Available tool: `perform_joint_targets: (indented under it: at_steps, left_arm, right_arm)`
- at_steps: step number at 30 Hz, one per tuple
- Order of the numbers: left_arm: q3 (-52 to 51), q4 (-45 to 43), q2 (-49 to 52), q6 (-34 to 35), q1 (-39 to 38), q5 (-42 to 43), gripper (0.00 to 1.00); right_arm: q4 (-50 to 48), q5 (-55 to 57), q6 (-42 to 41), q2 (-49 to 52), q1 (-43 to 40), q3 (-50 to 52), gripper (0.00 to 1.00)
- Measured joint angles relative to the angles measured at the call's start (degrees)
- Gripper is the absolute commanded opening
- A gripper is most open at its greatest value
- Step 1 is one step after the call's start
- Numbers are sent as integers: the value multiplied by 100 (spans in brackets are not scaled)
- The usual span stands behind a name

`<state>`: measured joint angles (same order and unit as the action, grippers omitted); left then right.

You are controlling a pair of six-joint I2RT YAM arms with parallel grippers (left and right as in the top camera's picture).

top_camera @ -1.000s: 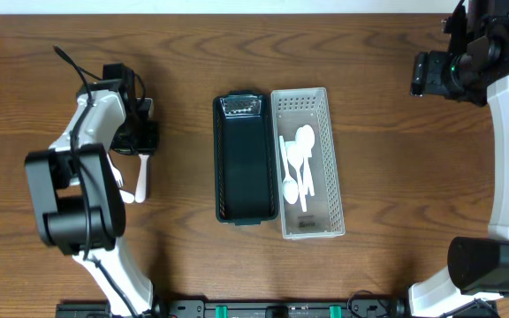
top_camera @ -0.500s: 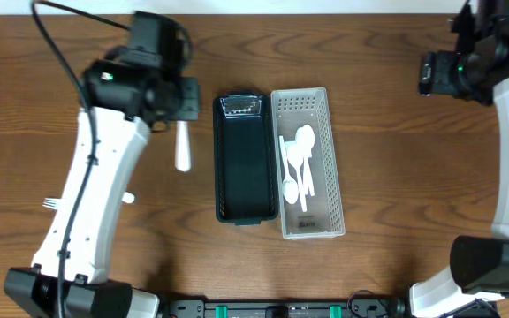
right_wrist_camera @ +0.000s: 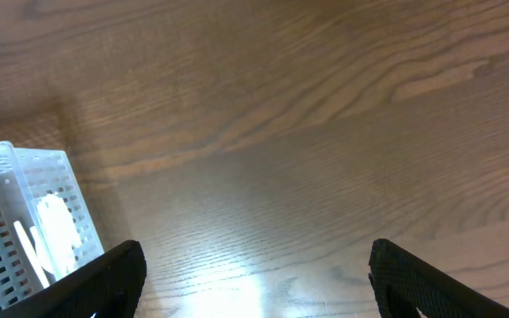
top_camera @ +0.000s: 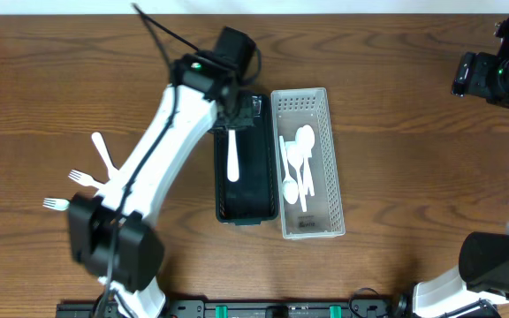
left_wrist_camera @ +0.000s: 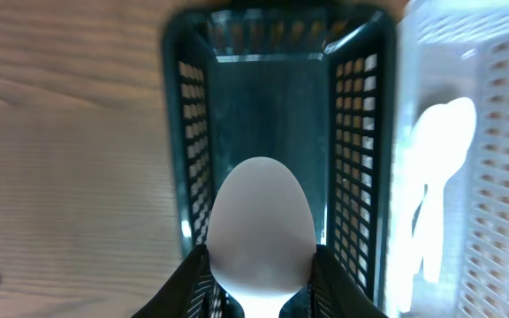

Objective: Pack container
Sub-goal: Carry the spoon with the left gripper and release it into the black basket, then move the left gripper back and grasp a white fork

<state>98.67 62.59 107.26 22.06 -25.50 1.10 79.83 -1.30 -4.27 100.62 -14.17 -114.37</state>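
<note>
Left pincer (left_wrist_camera: 260,284) grips a white spoon (left_wrist_camera: 260,221) above the dark basket (left_wrist_camera: 197,132) — let go here, it likely misses the other spoons (top_camera: 297,163) in the white basket (top_camera: 327,132). Right pincer (right_wrist_camera: 256,258) gapes empty.

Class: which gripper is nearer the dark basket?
Left. The left gripper, holding a white spoon, is over the dark basket; the right gripper is far off, past the white basket.

right gripper (right_wrist_camera: 259,291): jaws spread wide, only wood grain between | hanging over bare wooden worktop (right_wrist_camera: 307,132) | white perforated basket (right_wrist_camera: 7,203) just beside one fingertip, partly cut off | pale spoons (right_wrist_camera: 56,225) lying inside, blurred
</note>
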Motion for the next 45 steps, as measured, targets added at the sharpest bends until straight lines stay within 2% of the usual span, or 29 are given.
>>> perform_joint_targets:
  at_steps: [2, 5, 8, 9, 11, 16, 22, 27, 30, 34, 39, 45]
  left_arm:
    - [0, -11, 321, 26, -61, 2, 6]
    - [-2, -20, 756, 44, -133, 4, 15]
    - [-2, -24, 1130, 39, -181, 20, 35]
    - [-4, -24, 1224, 48, -186, 15, 45]
    - [-9, -31, 1342, 46, -190, 15, 53]
    - [-20, -254, 1394, -33, -190, 17, 54]
    - [-20, -317, 1266, -533, -192, -168, 55]
    - [-20, -297, 330, -935, -179, -798, 71]
    - [-17, -199, -520, -1040, -37, -1121, 73]
    - [50, 249, -1539, -979, 782, -1384, 74]
    - [72, 776, -1838, -555, 2308, -1523, 78]
    - [-496, 214, -1700, -293, 3757, -887, 78]
  right_arm:
    - [0, -13, 0, 0, 0, 0, 84]
    - [0, -24, 0, 0, 0, 0, 84]
    - [0, -24, 0, 0, 0, 0, 84]
    - [0, -24, 0, 0, 0, 0, 84]
    - [0, -26, 0, 0, 0, 0, 84]
    - [0, -26, 0, 0, 0, 0, 84]
    - [0, -26, 2, 0, 0, 0, 84]
    - [0, -22, 39, 0, 0, 0, 85]
    - [0, -22, 92, 2, 0, 0, 86]
    - [0, -22, 203, 2, 0, 0, 88]
    - [9, -22, 291, 2, 0, 0, 89]
    - [122, -20, 341, 2, 0, 0, 89]
